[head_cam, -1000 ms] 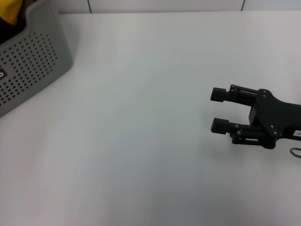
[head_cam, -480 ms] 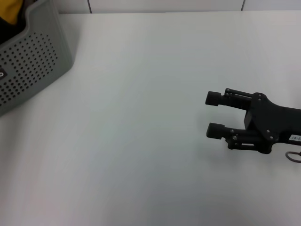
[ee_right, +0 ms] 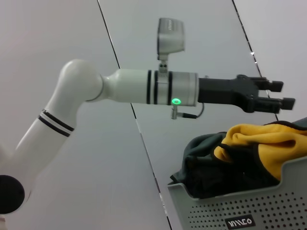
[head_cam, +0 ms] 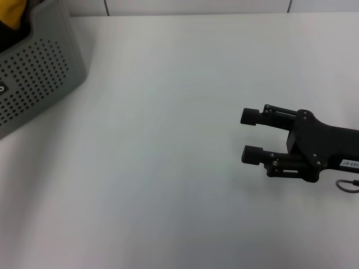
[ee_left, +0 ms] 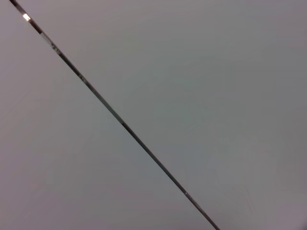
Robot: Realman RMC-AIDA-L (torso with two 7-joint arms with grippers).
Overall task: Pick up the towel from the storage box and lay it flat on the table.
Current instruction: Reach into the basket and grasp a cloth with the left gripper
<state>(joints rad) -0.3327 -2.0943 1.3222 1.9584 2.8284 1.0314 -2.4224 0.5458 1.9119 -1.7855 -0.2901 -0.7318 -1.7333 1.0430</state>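
Observation:
The storage box [head_cam: 42,73] stands at the table's [head_cam: 168,140] far left corner; a bit of the mustard-yellow towel [head_cam: 11,12] shows over its rim. In the right wrist view the towel [ee_right: 259,141] lies bunched in the box [ee_right: 249,206] on top of a dark cloth [ee_right: 201,165]. My left gripper [ee_right: 283,94] hangs in the air above the box, clear of the towel. My right gripper [head_cam: 249,135] is open and empty, well above the table's right part, pointing left toward the box and far from it.
My white left arm [ee_right: 134,86] reaches across above the box. The left wrist view shows only a grey panelled surface with a thin seam [ee_left: 115,115]. A broad bare stretch of table lies between the box and my right gripper.
My right gripper has crept a little to the left and toward the table's near edge, still open. The box and towel have not moved.

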